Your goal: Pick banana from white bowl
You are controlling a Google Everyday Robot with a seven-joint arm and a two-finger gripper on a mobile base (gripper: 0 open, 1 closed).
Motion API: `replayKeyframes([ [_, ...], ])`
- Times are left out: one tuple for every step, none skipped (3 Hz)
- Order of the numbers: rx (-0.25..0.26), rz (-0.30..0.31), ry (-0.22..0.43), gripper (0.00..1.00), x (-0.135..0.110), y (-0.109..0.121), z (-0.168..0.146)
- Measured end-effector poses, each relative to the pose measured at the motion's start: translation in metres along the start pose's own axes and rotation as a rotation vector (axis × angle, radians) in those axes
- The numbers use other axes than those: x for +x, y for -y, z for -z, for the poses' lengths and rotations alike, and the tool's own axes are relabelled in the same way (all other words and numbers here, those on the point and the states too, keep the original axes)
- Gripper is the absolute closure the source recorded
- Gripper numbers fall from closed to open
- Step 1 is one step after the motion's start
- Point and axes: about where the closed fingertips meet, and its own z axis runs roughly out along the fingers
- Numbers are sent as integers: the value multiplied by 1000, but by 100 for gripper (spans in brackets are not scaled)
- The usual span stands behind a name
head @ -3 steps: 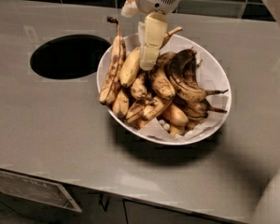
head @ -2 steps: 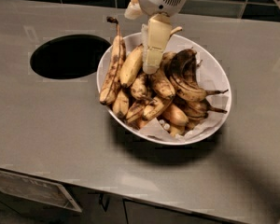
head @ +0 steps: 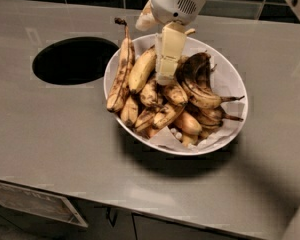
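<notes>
The white bowl [head: 230, 71] sits on the grey counter, lined with white paper and heaped with bananas. The banana [head: 142, 69], plump and the brightest yellow, lies at the pile's upper left. A slim brown-streaked banana [head: 121, 66] with a dark stalk leans on the left rim beside it. Nearly black curved bananas [head: 200, 81] lie on the right. My gripper [head: 166, 79] hangs down from the top over the middle of the pile, its tip just right of the banana and close to the fruit below it.
A round dark hole [head: 74, 60] is cut in the counter left of the bowl. Dark tiles run along the back wall. The counter's front edge lies below, with a cupboard front and a paper label [head: 35, 204] under it.
My gripper has moved slightly right and lower over the pile. The bowl and the bananas have not moved.
</notes>
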Motion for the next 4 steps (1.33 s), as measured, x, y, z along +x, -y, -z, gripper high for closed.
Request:
replayKeyframes([
  [-12,-7,6,15,2,0,-3],
  [-12,-16,7,33,4,-2,-2],
  [-11,-17,6,48,4,-3,-2],
  [-11,-21,7,53,5,-3,-1],
])
